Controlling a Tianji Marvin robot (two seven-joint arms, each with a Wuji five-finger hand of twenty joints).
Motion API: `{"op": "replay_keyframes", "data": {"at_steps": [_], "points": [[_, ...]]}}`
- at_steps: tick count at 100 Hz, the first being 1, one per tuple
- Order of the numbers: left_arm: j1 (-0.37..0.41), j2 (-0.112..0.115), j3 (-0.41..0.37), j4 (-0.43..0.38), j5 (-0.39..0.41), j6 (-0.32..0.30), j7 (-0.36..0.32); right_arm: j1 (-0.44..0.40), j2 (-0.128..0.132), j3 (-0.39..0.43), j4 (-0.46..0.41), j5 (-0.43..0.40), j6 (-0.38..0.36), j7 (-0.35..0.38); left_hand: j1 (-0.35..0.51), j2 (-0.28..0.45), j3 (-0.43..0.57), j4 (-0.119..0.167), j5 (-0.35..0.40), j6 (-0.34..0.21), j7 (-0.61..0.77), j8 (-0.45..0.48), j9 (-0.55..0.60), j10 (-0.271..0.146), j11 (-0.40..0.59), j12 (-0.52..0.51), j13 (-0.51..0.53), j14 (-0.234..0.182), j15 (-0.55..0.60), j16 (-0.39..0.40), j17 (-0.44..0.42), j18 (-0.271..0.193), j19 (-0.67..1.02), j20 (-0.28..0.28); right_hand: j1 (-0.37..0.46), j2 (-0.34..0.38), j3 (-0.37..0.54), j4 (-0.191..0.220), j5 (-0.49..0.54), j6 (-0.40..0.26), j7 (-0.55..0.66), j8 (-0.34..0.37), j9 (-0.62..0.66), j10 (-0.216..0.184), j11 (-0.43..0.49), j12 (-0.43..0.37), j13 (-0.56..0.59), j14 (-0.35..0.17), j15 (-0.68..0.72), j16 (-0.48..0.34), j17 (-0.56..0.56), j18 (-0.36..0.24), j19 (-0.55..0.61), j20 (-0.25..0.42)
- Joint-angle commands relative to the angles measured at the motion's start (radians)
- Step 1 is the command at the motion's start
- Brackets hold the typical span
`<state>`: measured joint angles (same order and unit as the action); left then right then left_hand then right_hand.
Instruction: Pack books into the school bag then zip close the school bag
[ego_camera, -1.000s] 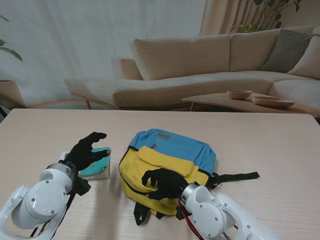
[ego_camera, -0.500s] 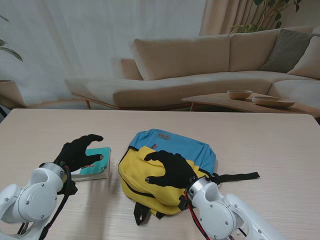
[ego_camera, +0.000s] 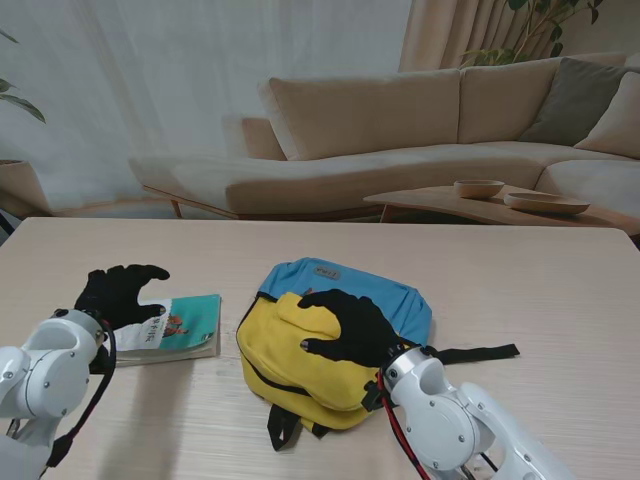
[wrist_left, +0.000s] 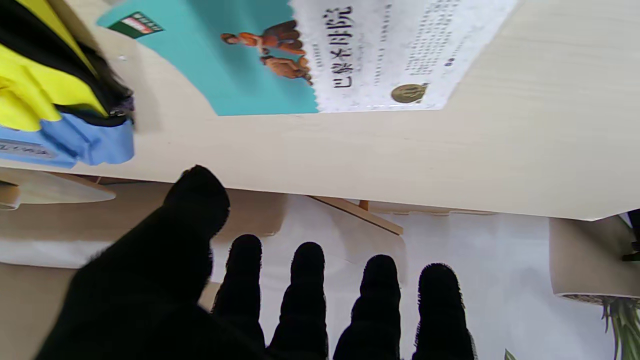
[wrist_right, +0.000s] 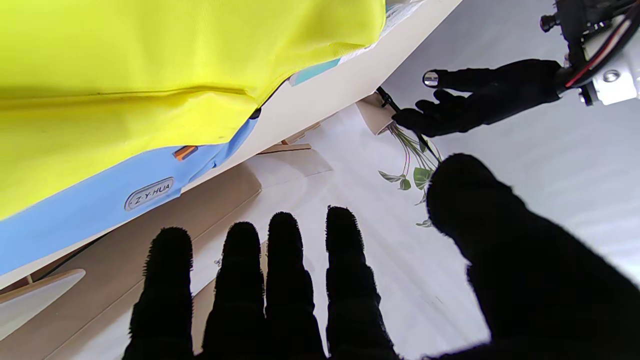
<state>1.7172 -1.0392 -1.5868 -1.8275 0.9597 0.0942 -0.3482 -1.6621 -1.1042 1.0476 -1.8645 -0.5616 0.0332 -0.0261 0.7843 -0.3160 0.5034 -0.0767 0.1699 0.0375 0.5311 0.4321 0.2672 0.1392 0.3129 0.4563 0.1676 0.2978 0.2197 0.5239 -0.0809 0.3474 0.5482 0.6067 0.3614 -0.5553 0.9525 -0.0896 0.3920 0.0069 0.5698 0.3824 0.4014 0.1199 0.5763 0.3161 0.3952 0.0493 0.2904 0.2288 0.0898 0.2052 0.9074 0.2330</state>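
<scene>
A yellow-and-blue fabric school bag (ego_camera: 330, 340) lies flat near the middle of the pale wooden desk (ego_camera: 540, 290), its black strap (ego_camera: 470, 352) trailing to the right. The black-gloved right hand (ego_camera: 350, 325) hovers over the bag's yellow front, fingers spread and holding nothing; whether the fingertips touch the fabric is hard to tell. Just left of the bag lies a thin teal-and-white paperback book (ego_camera: 175, 325), flat on the desk. The black-gloved left hand (ego_camera: 115, 293) sits over the book's left end, fingers apart and empty.
</scene>
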Motion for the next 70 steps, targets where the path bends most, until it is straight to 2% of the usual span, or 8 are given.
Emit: {"op": "replay_keyframes", "data": {"at_steps": [1, 13, 27, 48, 55, 63, 68, 70], "points": [[-0.022, 0.006, 0.002, 0.025, 0.01, 0.022, -0.038, -0.01, -0.008, 0.003, -0.008, 0.001, -0.004, 0.011, -0.019, 0.024, 0.002, 0.043, 0.0, -0.02, 0.004, 0.02, 0.011, -0.016, -0.008, 0.016, 0.0, -0.011, -0.006, 0.001, -0.006, -0.019, -0.039, 0.03, -0.019, 0.0, 0.027, 0.028, -0.035, 0.007, -0.015, -0.013, -0.029, -0.031, -0.012, -0.014, -0.036, -0.035, -0.023, -0.012, -0.015, -0.032, -0.023, -0.014], [-0.08, 0.011, 0.031, 0.099, 0.038, 0.059, -0.051, -0.013, -0.008, 0.011, -0.012, 0.004, -0.004, 0.012, -0.018, 0.024, 0.01, 0.041, -0.001, -0.015, 0.005, 0.023, 0.01, -0.017, -0.003, 0.017, -0.001, -0.012, 0.008, 0.007, -0.002, -0.02, -0.025, 0.042, -0.019, 0.0, 0.032, 0.03, -0.035, 0.01, -0.015, -0.014, -0.03, -0.03, -0.011, -0.014, -0.037, -0.035, -0.024, -0.012, -0.015, -0.031, -0.023, -0.016], [-0.143, 0.018, 0.071, 0.188, 0.063, 0.074, -0.067, -0.017, -0.007, 0.019, -0.016, 0.007, -0.002, 0.017, -0.017, 0.015, 0.019, 0.04, -0.011, -0.017, 0.009, 0.025, 0.001, -0.024, 0.001, 0.019, -0.005, -0.018, 0.017, 0.009, -0.003, -0.026, -0.009, 0.049, -0.02, 0.001, 0.035, 0.03, -0.034, 0.01, -0.014, -0.015, -0.031, -0.03, -0.011, -0.013, -0.038, -0.037, -0.024, -0.013, -0.015, -0.032, -0.024, -0.018], [-0.204, 0.027, 0.113, 0.289, 0.101, 0.069, -0.083, -0.018, -0.004, 0.023, -0.022, 0.003, -0.003, 0.028, -0.045, -0.025, 0.073, 0.029, -0.029, -0.067, -0.026, 0.004, -0.047, -0.049, -0.007, 0.007, -0.052, -0.054, 0.0, -0.017, -0.011, -0.057, -0.013, 0.013, -0.021, 0.0, 0.036, 0.03, -0.037, 0.011, -0.015, -0.016, -0.032, -0.031, -0.011, -0.013, -0.038, -0.036, -0.024, -0.013, -0.014, -0.033, -0.025, -0.021], [-0.222, 0.03, 0.122, 0.316, 0.108, 0.069, -0.093, -0.018, -0.003, 0.024, -0.025, 0.001, -0.005, 0.031, -0.068, -0.036, 0.081, 0.023, -0.028, -0.083, -0.097, -0.033, -0.078, -0.067, -0.022, -0.004, -0.071, -0.067, -0.019, -0.03, -0.012, -0.07, -0.056, -0.013, -0.023, 0.002, 0.036, 0.03, -0.038, 0.009, -0.015, -0.016, -0.033, -0.031, -0.011, -0.013, -0.038, -0.037, -0.024, -0.013, -0.014, -0.034, -0.025, -0.021], [-0.242, 0.034, 0.13, 0.343, 0.119, 0.063, -0.107, -0.019, -0.002, 0.024, -0.026, -0.001, -0.006, 0.034, -0.087, -0.045, 0.083, 0.017, -0.024, -0.108, -0.2, -0.079, -0.09, -0.086, -0.094, -0.044, -0.098, -0.082, -0.043, -0.042, -0.011, -0.09, -0.118, -0.025, -0.022, 0.002, 0.036, 0.031, -0.039, 0.009, -0.014, -0.016, -0.033, -0.032, -0.011, -0.013, -0.039, -0.037, -0.025, -0.013, -0.014, -0.035, -0.026, -0.022], [-0.251, 0.038, 0.133, 0.357, 0.129, 0.051, -0.123, -0.019, -0.002, 0.024, -0.027, -0.002, -0.006, 0.037, -0.108, -0.05, 0.077, 0.011, -0.024, -0.149, -0.262, -0.1, -0.103, -0.114, -0.145, -0.06, -0.117, -0.101, -0.065, -0.056, -0.011, -0.109, -0.175, -0.032, -0.023, 0.002, 0.036, 0.031, -0.04, 0.009, -0.014, -0.016, -0.032, -0.032, -0.011, -0.013, -0.039, -0.036, -0.025, -0.013, -0.014, -0.035, -0.026, -0.023], [-0.255, 0.04, 0.134, 0.362, 0.133, 0.045, -0.131, -0.019, -0.002, 0.024, -0.027, -0.002, -0.005, 0.038, -0.117, -0.053, 0.073, 0.009, -0.027, -0.164, -0.288, -0.106, -0.108, -0.14, -0.16, -0.061, -0.122, -0.11, -0.079, -0.066, -0.013, -0.12, -0.197, -0.035, -0.022, 0.001, 0.036, 0.031, -0.039, 0.009, -0.014, -0.016, -0.033, -0.031, -0.011, -0.013, -0.039, -0.036, -0.025, -0.014, -0.013, -0.034, -0.026, -0.023]]}}
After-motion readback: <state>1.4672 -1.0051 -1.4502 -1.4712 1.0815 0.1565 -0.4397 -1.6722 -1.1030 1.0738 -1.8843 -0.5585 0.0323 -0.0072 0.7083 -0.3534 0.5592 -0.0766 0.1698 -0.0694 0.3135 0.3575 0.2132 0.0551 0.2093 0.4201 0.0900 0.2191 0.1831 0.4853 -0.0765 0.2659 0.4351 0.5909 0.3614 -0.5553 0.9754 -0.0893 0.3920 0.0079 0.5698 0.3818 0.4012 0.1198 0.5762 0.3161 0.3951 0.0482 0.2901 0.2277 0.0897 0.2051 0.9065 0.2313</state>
